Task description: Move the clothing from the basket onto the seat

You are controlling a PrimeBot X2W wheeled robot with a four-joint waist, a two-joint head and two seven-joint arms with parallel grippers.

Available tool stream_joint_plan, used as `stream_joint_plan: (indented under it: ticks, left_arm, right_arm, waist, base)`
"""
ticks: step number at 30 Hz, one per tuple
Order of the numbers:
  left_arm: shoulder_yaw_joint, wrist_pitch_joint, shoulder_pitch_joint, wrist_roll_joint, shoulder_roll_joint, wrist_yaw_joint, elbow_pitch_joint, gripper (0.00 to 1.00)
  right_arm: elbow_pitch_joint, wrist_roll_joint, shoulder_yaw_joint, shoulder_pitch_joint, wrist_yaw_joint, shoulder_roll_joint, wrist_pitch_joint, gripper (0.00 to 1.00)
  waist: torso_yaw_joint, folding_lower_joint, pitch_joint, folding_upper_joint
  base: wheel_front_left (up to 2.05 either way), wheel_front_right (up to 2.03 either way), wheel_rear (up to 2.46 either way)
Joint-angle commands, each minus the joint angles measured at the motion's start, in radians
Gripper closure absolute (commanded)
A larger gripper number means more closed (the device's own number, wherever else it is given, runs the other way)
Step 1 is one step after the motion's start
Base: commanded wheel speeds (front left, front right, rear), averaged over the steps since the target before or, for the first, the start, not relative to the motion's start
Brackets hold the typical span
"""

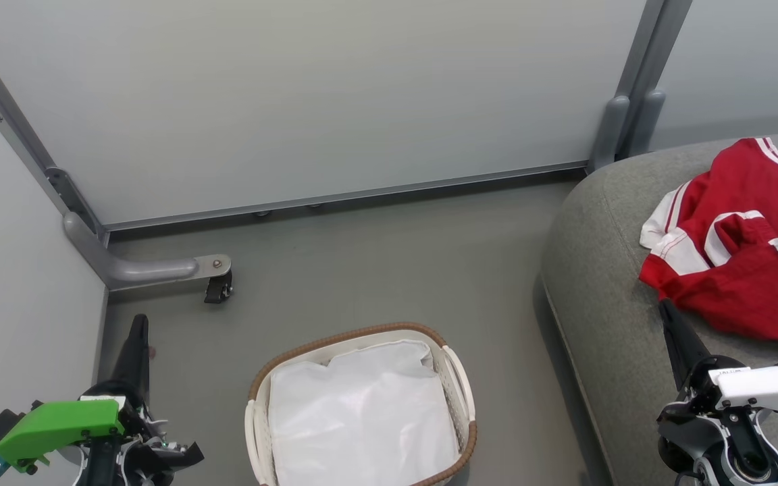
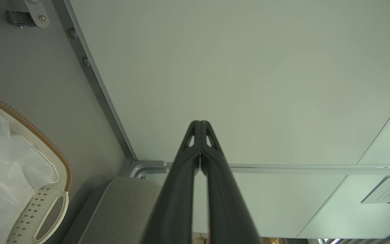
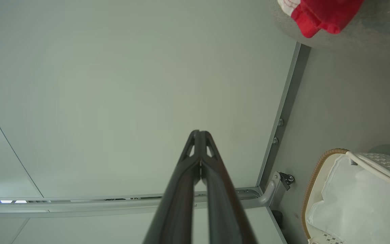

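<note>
Soft red clothing (image 1: 747, 270) on matt woven-fabric seat (image 1: 605, 304); plastic-lattice basket (image 1: 460, 385).

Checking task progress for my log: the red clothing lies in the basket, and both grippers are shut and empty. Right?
Not quite. The head view shows the clothing on the seat, not in the basket, which holds its white liner. The left gripper and right gripper are shut and empty.

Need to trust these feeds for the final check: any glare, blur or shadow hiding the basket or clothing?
Head view: even light, sharp; the liner in the basket is bright but its folds read; a shadow edges the floor beside the seat. Left wrist view: liner nearly washed out at the left edge. Right wrist view: sharp, the clothing cropped by the top edge.
</note>
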Motion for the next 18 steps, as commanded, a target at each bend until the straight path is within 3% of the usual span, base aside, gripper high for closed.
stream_joint_plan:
  ticks: [1,18]
  left_arm:
    - [0.002,0.004,-0.011,-0.004,0.007,-0.006,-0.001,1.00]
    - [0.002,0.003,-0.011,-0.004,0.007,-0.006,-0.001,1.00]
  right_arm:
    - [-0.003,0.003,-0.002,0.011,0.000,-0.006,0.001,1.00]
    - [-0.003,0.003,-0.002,0.011,0.000,-0.006,0.001,1.00]
  waist:
    - [0.000,0.0000,0.000,0.0000]
    - [0.000,0.0000,0.000,0.0000]
  base:
    - [0.00,0.00,0.00]
    - [0.00,0.00,0.00]
